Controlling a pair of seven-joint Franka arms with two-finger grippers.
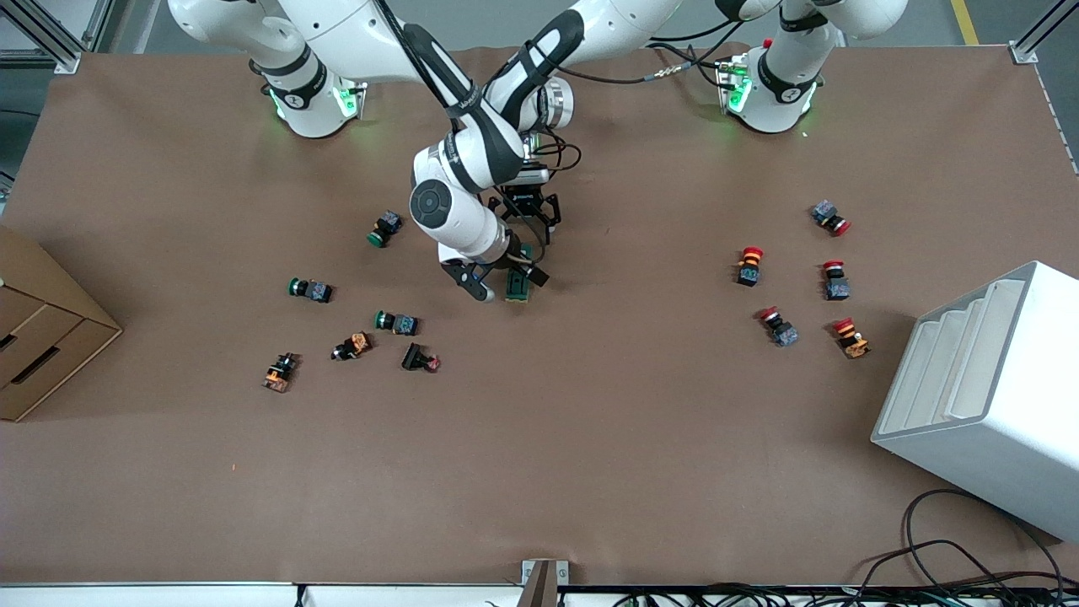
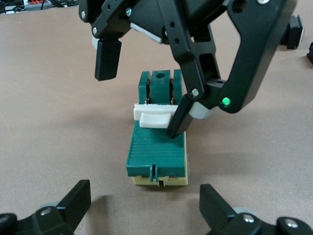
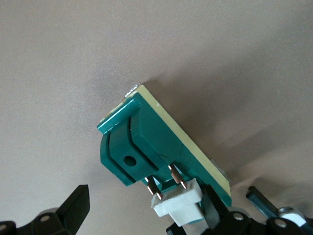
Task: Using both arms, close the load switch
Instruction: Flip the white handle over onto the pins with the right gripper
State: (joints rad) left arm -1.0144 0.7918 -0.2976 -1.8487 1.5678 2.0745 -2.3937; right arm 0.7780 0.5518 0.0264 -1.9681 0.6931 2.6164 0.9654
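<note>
The load switch (image 1: 520, 285), a dark green block on a cream base, lies flat on the brown table near its middle. Its white lever (image 2: 154, 115) stands up across the block near the slotted end. My right gripper (image 1: 504, 281) is open and straddles that end; one finger (image 2: 178, 120) rests against the lever, the other (image 2: 107, 61) hangs free beside the block. In the right wrist view the lever (image 3: 178, 205) sits against one finger of that gripper (image 3: 144, 205). My left gripper (image 2: 145, 196) is open, low over the table just off the switch's cream end, not touching it; it also shows in the front view (image 1: 528, 239).
Green-capped push-buttons (image 1: 386, 228) and several others lie toward the right arm's end. Red-capped push-buttons (image 1: 748, 265) lie toward the left arm's end. A cardboard drawer box (image 1: 42, 329) and a white stepped rack (image 1: 986, 396) stand at the table's ends.
</note>
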